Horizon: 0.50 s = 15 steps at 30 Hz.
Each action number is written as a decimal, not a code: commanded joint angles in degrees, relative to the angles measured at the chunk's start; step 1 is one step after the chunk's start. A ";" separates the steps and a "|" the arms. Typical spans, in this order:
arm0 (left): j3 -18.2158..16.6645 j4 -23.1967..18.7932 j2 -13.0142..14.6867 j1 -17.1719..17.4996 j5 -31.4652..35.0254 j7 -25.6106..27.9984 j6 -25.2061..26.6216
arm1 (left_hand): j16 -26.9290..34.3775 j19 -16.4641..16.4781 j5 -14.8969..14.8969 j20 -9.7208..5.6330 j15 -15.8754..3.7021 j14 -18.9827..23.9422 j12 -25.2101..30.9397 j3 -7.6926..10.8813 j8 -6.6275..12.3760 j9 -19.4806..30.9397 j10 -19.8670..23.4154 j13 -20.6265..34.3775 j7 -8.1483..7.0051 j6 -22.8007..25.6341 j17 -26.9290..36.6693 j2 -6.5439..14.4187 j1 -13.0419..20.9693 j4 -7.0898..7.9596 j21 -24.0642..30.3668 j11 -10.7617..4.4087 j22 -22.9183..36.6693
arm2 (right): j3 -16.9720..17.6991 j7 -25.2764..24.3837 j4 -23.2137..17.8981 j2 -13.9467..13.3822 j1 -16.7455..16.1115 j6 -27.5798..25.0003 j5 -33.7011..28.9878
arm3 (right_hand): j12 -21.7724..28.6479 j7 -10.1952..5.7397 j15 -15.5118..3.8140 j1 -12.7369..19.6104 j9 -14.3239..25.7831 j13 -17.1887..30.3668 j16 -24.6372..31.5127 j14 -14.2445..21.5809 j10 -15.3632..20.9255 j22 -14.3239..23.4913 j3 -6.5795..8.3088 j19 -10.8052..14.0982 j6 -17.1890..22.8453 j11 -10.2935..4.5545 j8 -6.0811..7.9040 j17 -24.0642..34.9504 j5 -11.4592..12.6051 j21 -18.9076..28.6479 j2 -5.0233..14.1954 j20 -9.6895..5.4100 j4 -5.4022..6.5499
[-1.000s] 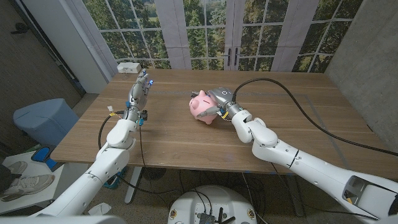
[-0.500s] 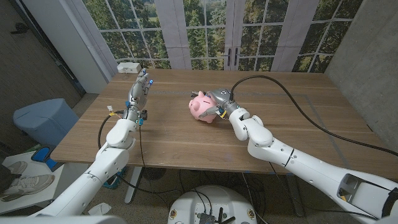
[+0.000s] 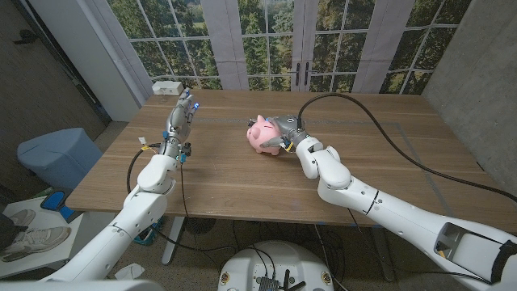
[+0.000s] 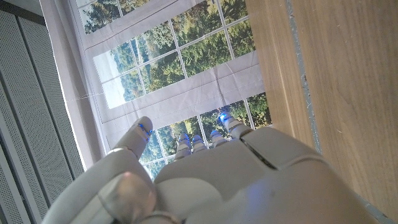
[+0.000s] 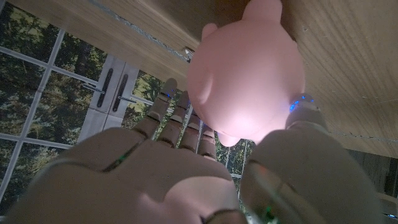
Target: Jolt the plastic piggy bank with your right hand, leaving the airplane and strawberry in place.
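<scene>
Pink piggy bank (image 3: 262,137) mid-worktop (image 3: 242,182), upright. Right robot hand (image 3: 284,130) cupped against its back, touching; firm grasp not confirmable. Left robot hand (image 3: 179,118) released, well apart. Likely hollow plastic: light, stiff, slippery, rolls easily. Best nudged at rounded flank.

Wooden table (image 3: 242,182); tall paned windows (image 3: 266,36) onto green trees; grey wall (image 3: 477,73) at right; blue bin (image 3: 56,158) on floor.

White box (image 3: 168,86) is seen at the wooden table's (image 3: 242,174) 11 o'clock corner. Blue bin (image 3: 53,158) stands off the table at 9 o'clock (floor level). Windows (image 3: 266,32) at 12 o'clock.
</scene>
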 commanded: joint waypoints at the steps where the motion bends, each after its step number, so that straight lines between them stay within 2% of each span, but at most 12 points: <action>1: -0.23 -1.14 0.24 0.88 0.31 0.53 0.10 | 0.01 0.00 0.12 -5.19 -4.70 -0.66 -0.10 -0.19 0.05 0.29 -0.35 0.10 -0.47 -0.19 0.06 2.39 0.30 -0.10 -0.20 -0.20 0.27 | 4.55 -0.14 -2.96 -1.97 -1.92 1.66 8.65 | 0.13 1.16 1.74 -4.38 -0.28 -0.90 -0.19 -3.80 -4.20 0.07 -3.12 -2.44 -3.93 2.07 -0.08 -1.17 0.29 -2.85 -1.17 2.62 2.05; 3: -0.26 -1.33 0.29 1.04 0.39 0.60 0.10 | 0.00 0.01 0.13 -5.22 -4.74 -0.67 -0.09 -0.18 0.06 0.29 -0.33 0.10 -0.50 -0.17 0.06 2.40 0.31 -0.11 -0.19 -0.17 0.27 | 5.68 -1.43 -3.51 -2.54 -2.60 2.64 10.75 | 0.03 1.38 2.52 -5.63 -0.39 -1.41 -0.26 -5.29 -6.23 0.05 -4.25 -3.55 -6.17 2.65 -0.29 -1.80 0.51 -4.14 -1.21 3.45 2.60; 7: -0.34 -1.83 0.42 1.39 0.56 0.79 0.16 | 0.01 0.02 0.13 -5.22 -4.81 -0.63 -0.07 -0.16 0.06 0.28 -0.27 0.10 -0.54 -0.15 0.06 2.41 0.34 -0.14 -0.19 -0.22 0.26 | 7.72 -2.46 -4.51 -3.35 -3.56 3.87 15.23 | -0.25 1.54 3.32 -6.82 -0.59 -2.41 -0.51 -8.18 -10.19 0.00 -6.00 -5.26 -8.70 3.52 -0.18 -2.90 0.85 -6.23 -1.58 4.07 2.99; 10: -0.43 -2.27 0.56 1.71 0.66 0.94 0.23 | 0.00 0.02 0.14 -5.20 -4.83 -0.63 -0.06 -0.14 0.07 0.28 -0.25 0.10 -0.52 -0.13 0.05 2.40 0.36 -0.17 -0.19 -0.18 0.26 | 9.46 -2.96 -4.94 -3.89 -4.13 5.26 19.48 | -0.01 1.44 4.21 -7.68 -0.69 -3.07 -0.74 -10.34 -11.39 -0.03 -7.02 -6.33 -9.25 4.18 0.04 -3.52 1.03 -7.48 -1.60 4.54 3.35; 15: -0.55 -2.81 0.78 2.12 0.69 0.94 0.32 | -0.01 0.01 0.14 -5.17 -4.81 -0.63 -0.11 -0.12 0.07 0.28 -0.35 0.10 -0.57 -0.12 0.04 2.39 0.39 -0.22 -0.20 -0.20 0.26 | 11.39 -3.51 -5.92 -5.02 -4.73 6.41 24.87 | 0.21 1.00 4.73 -8.67 -0.74 -3.56 -0.46 -10.77 -11.71 -0.05 -7.64 -6.57 -8.46 4.51 0.53 -3.88 1.17 -8.17 -1.20 5.34 3.91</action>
